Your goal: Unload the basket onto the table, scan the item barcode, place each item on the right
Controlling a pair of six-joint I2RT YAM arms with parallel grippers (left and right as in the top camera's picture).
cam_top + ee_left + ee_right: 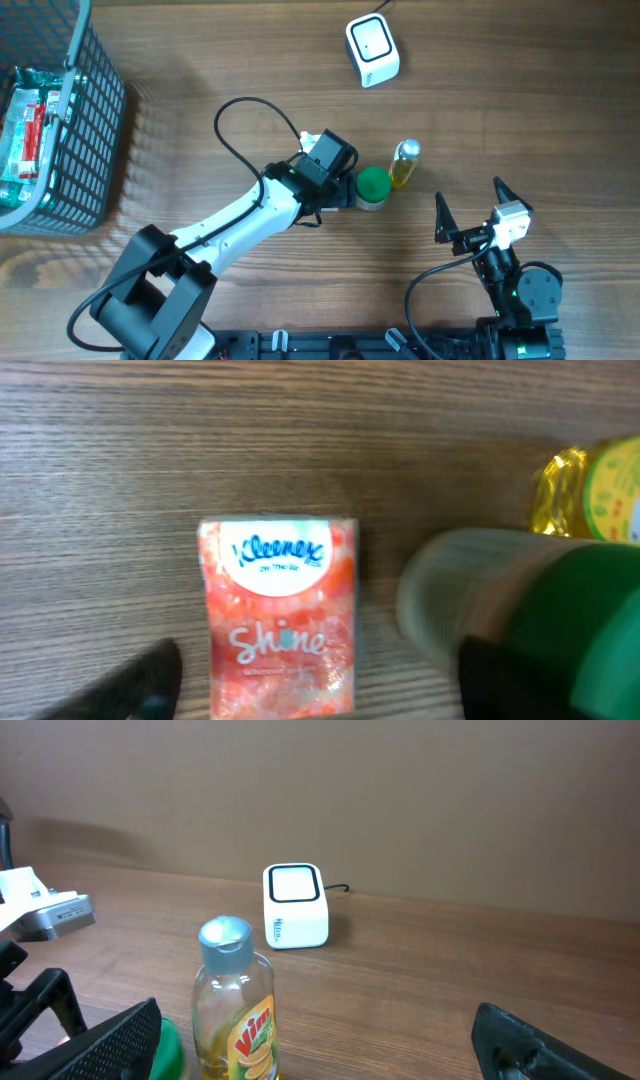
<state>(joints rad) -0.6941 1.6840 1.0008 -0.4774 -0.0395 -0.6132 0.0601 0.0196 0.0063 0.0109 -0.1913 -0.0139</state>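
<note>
Showed a wooden table [520,90] from above and from both wrists. Found the likely item, a pink Kleenex tissue packet [280,620], lying flat and label up, directly beneath the left gripper [325,688], with no barcode visible on that face. Placed a green-lidded jar [373,186] just beside the packet and a yellow Vim bottle [404,165] just beyond the jar, both upright. Set the white scanner [372,50] well apart, toward the far edge.

Could have gone wrong on closing: with the jar so near one finger, might have nudged or toppled it into the bottle. Might also have slipped off so thin and flat a packet, or carried it to the scanner with the code turned away.

Held nothing in the left gripper: fingers spread wide on either side of the packet, not touching it. Impossible to tell whether one finger brushed the jar. Showed the right gripper [468,190] spread wide and empty, apart from the bottle.
</note>
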